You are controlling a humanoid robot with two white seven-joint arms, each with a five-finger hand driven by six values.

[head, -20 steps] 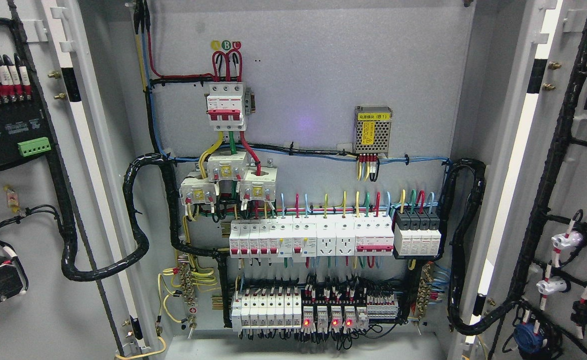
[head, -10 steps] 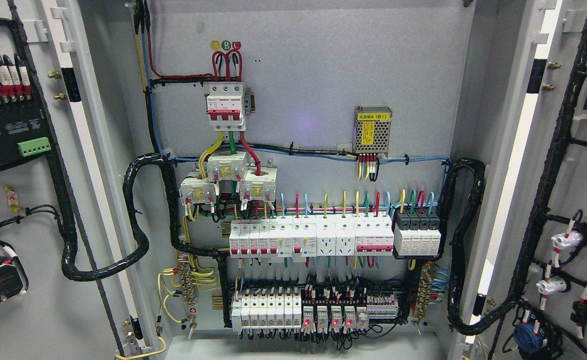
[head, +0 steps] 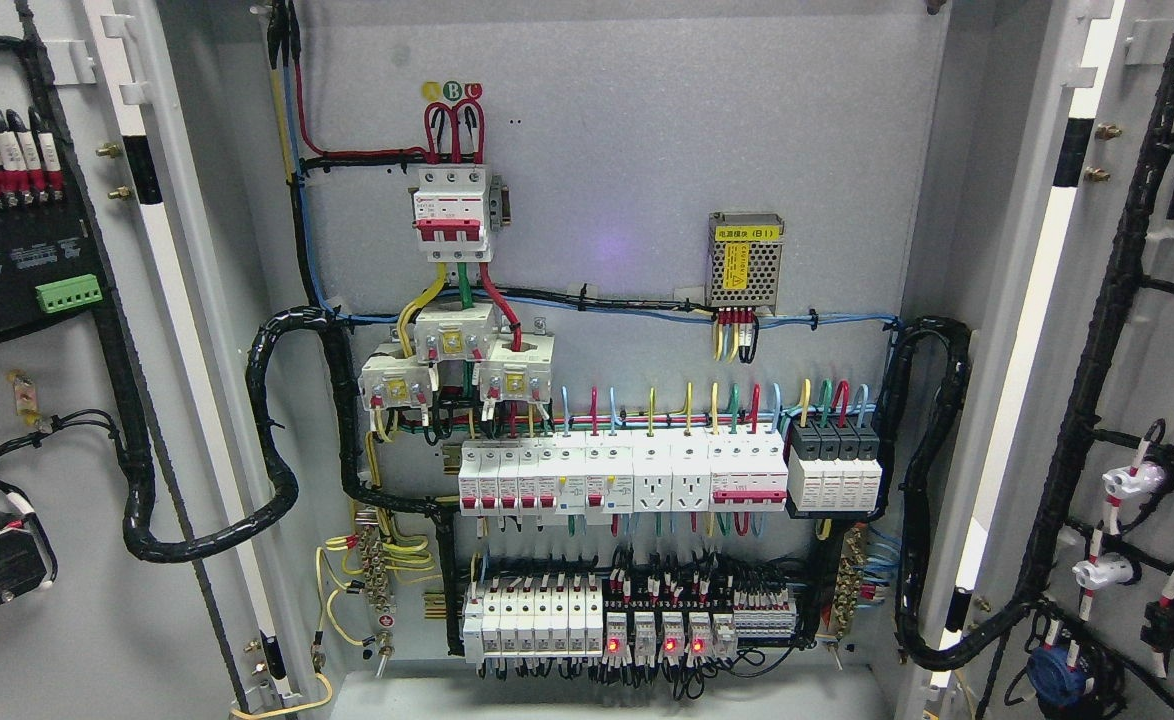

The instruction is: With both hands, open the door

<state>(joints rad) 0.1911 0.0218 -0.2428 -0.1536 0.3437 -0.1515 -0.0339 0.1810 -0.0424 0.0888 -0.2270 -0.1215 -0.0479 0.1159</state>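
A: Where are the doors?

B: Both swung wide. The left door (head: 57, 420) fills the left edge, its inner face toward us, with a black terminal block (head: 17, 250) and a green connector (head: 69, 293) on it. The right door (head: 1147, 400) fills the right edge, carrying a black wire harness (head: 1097, 380) and white fittings (head: 1127, 485).

A: And between them?

B: The cabinet back panel (head: 627, 130) is fully exposed. A red-and-white main breaker (head: 454, 215) sits near the top, a perforated power supply (head: 745, 262) to its right. Below runs a row of white breakers (head: 622, 478), ending in a dark-topped module (head: 834, 468). The lowest row (head: 632, 620) shows three lit red lamps. Thick black cable looms (head: 277, 430) loop from each door into the cabinet.

A: What is each robot hand doing, wide or closed?

B: I cannot tell; neither robot hand appears in the head view, and no arm enters from either side.
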